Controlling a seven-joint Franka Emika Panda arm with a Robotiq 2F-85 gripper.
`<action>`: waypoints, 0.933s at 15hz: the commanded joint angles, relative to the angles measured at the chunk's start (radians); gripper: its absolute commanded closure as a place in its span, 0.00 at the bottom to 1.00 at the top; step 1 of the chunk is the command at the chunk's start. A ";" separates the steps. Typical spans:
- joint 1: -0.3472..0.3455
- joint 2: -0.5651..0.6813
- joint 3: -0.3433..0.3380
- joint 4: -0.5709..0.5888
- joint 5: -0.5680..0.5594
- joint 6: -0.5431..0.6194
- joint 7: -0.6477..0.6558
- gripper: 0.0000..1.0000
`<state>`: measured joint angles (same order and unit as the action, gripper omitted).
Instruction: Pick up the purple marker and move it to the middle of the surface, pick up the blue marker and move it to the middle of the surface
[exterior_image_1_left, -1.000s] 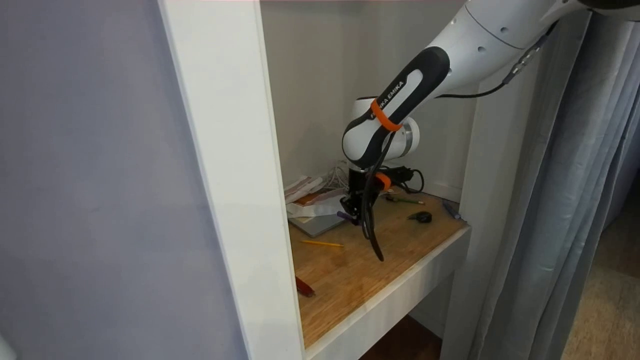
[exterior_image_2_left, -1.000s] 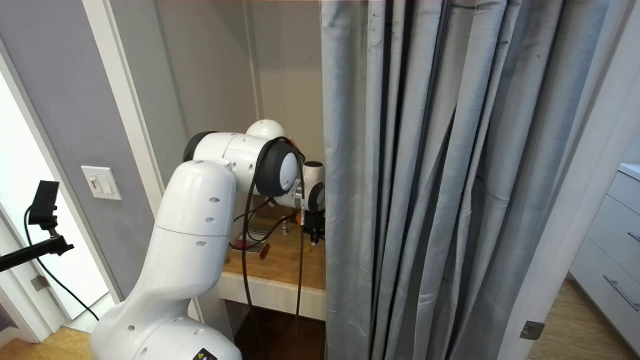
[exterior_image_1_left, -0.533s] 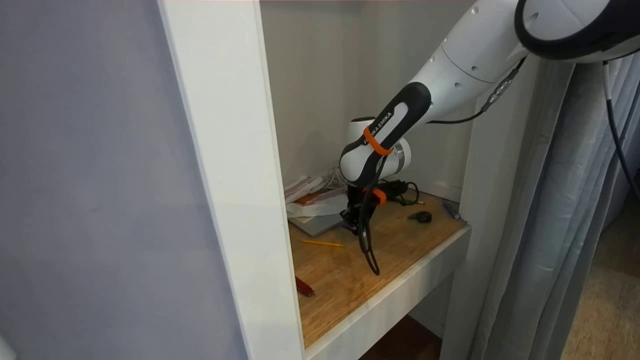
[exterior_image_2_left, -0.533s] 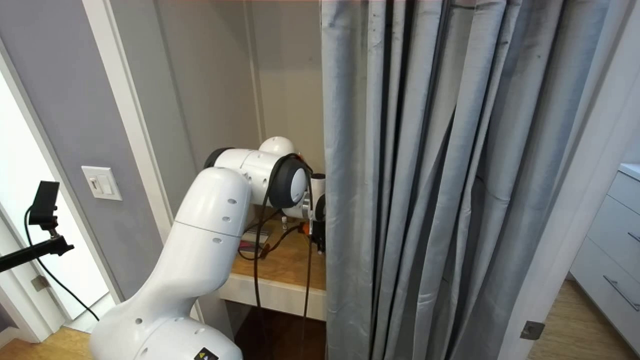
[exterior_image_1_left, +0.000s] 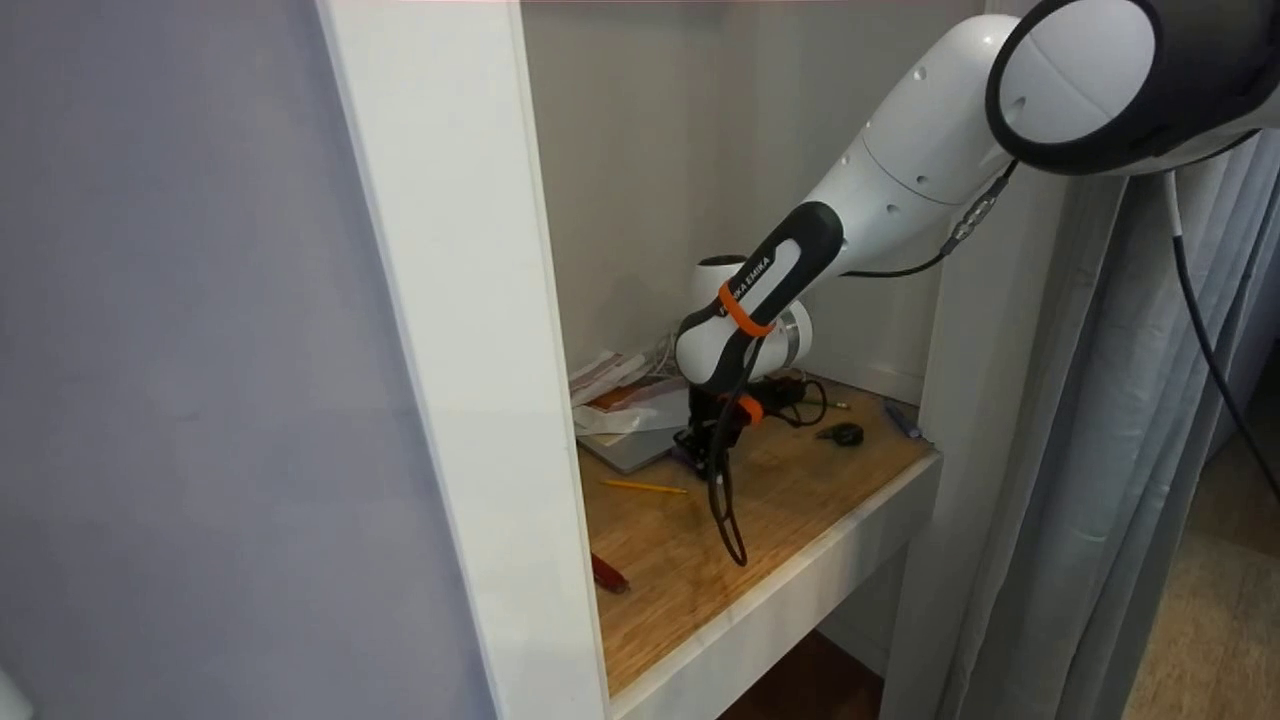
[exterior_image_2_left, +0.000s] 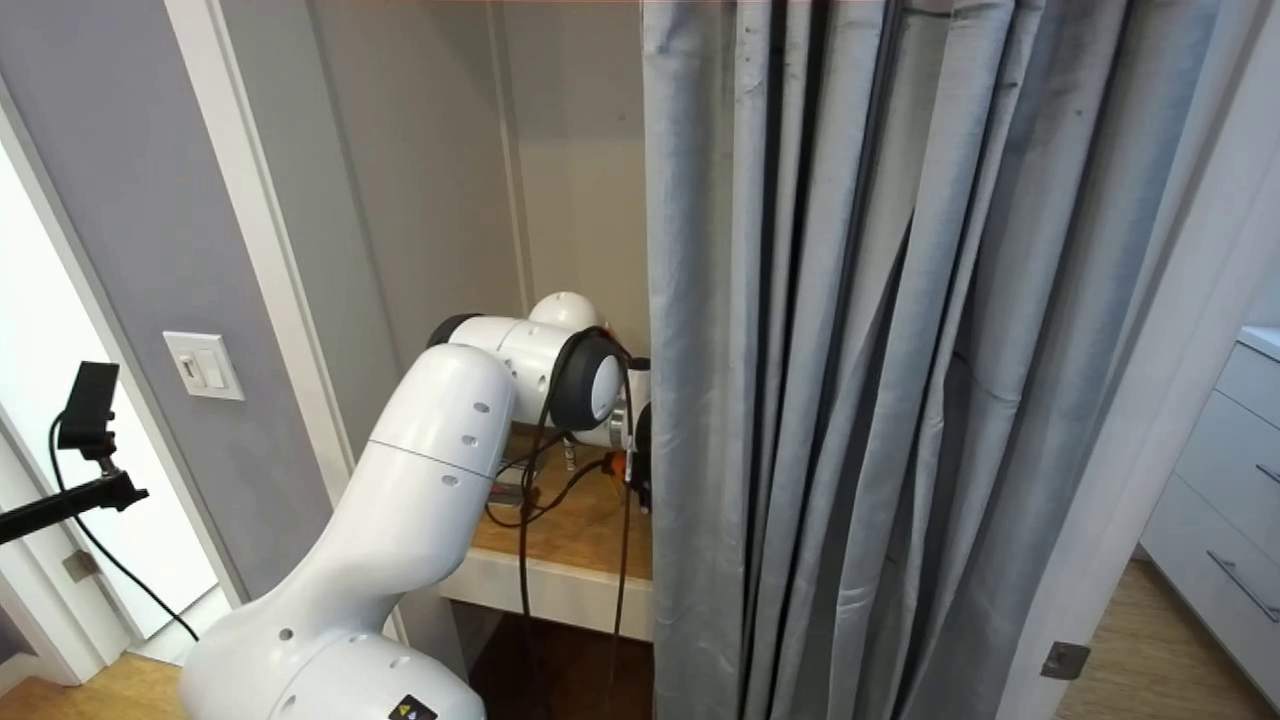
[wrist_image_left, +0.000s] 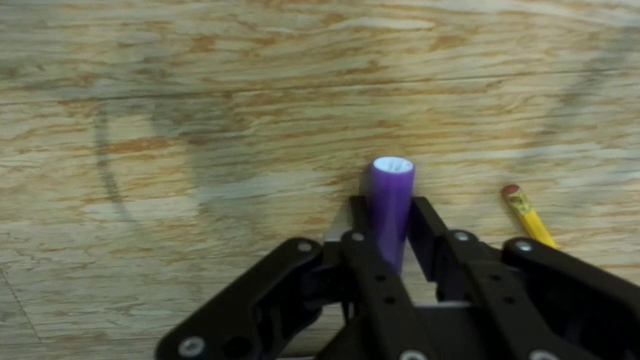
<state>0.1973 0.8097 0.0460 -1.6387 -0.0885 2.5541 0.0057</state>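
The purple marker (wrist_image_left: 392, 210) stands between my gripper's fingertips (wrist_image_left: 389, 201) in the wrist view, its white-ended tip pointing away from the fingers. The gripper is opening around it, close over the wooden surface (exterior_image_1_left: 700, 570). In an exterior view the gripper (exterior_image_1_left: 692, 462) is low near the grey flat item, and only a bit of purple shows. In an exterior view the curtain and arm hide most of the gripper. A blue-grey stick (exterior_image_1_left: 902, 420), probably the blue marker, lies at the board's far right corner, away from the gripper.
A yellow pencil (exterior_image_1_left: 645, 487) lies beside the gripper; it also shows in the wrist view (wrist_image_left: 535, 222). White papers (exterior_image_1_left: 650, 410) and a grey flat item (exterior_image_1_left: 628, 452) are at the back left. A red stick (exterior_image_1_left: 608, 575) and a small black object (exterior_image_1_left: 842, 434) lie on the board. A curtain (exterior_image_2_left: 800, 350) hangs in front.
The arm has moved down, and the gripper has lowered toward the board with the purple marker still in it. The things on the board have not moved.
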 joint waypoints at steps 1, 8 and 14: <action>0.012 0.026 -0.009 0.059 -0.016 -0.009 0.015 0.41; 0.012 -0.115 -0.035 -0.019 -0.019 -0.189 0.052 0.00; -0.009 -0.261 -0.103 -0.173 -0.036 -0.339 0.218 0.00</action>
<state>0.1853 0.6437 -0.0115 -1.6879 -0.0884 2.2392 0.1108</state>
